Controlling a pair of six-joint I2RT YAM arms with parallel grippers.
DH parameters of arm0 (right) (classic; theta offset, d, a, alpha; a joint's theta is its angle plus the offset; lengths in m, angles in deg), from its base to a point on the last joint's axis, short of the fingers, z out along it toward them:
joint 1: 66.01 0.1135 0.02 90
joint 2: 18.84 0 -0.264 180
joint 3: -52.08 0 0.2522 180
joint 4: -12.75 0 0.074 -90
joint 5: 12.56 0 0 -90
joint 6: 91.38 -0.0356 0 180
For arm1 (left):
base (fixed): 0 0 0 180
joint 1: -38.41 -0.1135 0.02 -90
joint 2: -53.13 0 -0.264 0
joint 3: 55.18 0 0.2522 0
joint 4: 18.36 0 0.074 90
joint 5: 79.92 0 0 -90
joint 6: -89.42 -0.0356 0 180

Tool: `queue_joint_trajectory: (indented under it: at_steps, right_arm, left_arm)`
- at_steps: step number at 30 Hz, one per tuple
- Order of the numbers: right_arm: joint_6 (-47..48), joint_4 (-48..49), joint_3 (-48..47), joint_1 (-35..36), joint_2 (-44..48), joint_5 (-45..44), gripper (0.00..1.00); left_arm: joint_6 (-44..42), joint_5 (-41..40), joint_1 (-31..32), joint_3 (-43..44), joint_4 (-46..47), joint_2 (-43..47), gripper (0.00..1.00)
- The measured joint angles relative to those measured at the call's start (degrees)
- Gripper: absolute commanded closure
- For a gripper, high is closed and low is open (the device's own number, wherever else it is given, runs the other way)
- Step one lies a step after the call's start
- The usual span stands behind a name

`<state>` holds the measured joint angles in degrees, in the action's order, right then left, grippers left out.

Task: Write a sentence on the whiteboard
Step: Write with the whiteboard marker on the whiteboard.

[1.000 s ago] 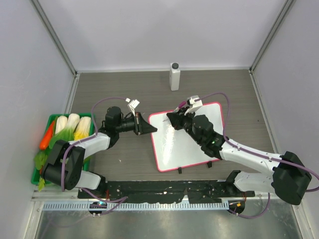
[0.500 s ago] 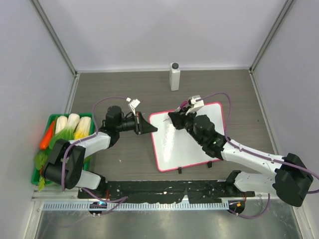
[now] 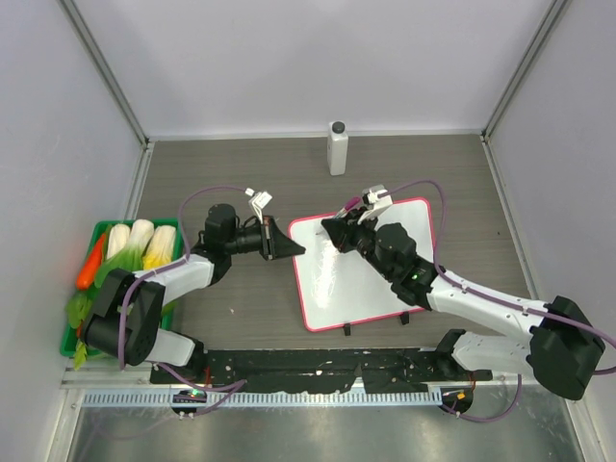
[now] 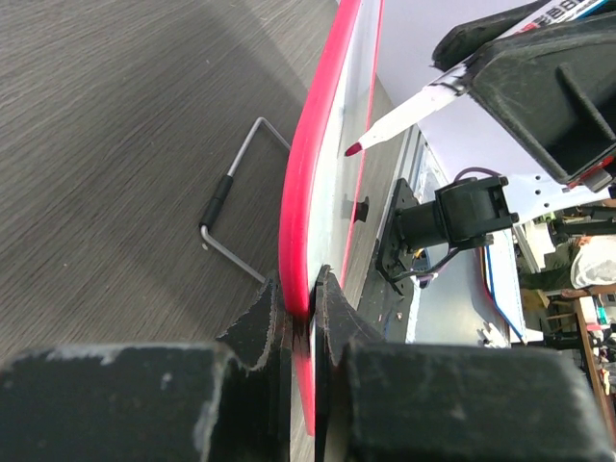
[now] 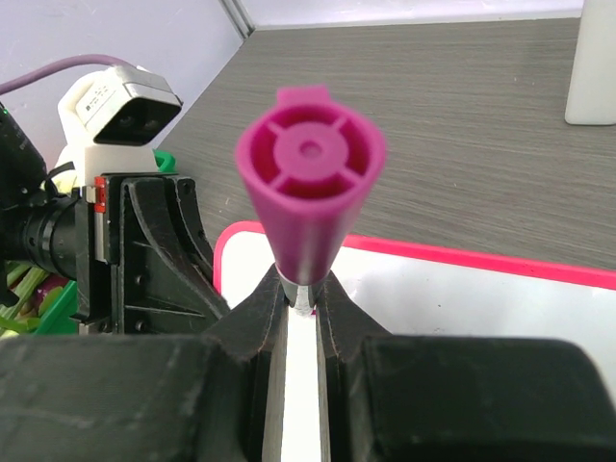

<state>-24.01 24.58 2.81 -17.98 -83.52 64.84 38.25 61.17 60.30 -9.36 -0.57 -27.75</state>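
Observation:
The whiteboard (image 3: 358, 281) with its pink-red frame lies on the table, tilted. My left gripper (image 3: 292, 250) is shut on its left edge; in the left wrist view the fingers (image 4: 260, 318) pinch the red frame (image 4: 313, 164). My right gripper (image 3: 332, 231) is shut on a marker (image 5: 308, 183) with a magenta end, over the board's upper left part. The marker's red tip (image 4: 354, 149) sits just off the board surface. The white board surface (image 5: 462, 298) shows below the right jaws. No pink handwriting is visible on the board.
A white bottle (image 3: 338, 147) stands at the back centre. A green tray (image 3: 93, 231) of vegetables sits at the left wall. The board's black clip feet (image 3: 346, 330) point toward the arm bases. A wire stand (image 4: 236, 192) lies under the board.
My right gripper with the marker has shifted very slightly over the board's upper left part. The left gripper and the board have not moved.

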Motion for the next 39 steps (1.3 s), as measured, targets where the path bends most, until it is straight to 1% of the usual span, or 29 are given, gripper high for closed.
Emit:
queue_joint_trajectory:
  at_steps: [10, 32, 39]
  right_arm:
    - [0.0, 0.6, 0.2, 0.1, -1.7, 0.3, 0.99]
    - [-0.1, -2.1, 4.8, 0.6, 2.6, 4.0, 0.99]
    - [0.0, -3.1, 5.0, 1.0, 3.1, 4.5, 0.99]
  left_arm:
    - [-0.2, -0.1, 0.1, 0.3, -0.9, -0.1, 1.00]
    - [-0.3, -0.2, 0.1, 0.4, -1.2, -0.1, 1.00]
    - [-0.4, -0.1, 0.1, 0.4, -1.2, -0.1, 1.00]
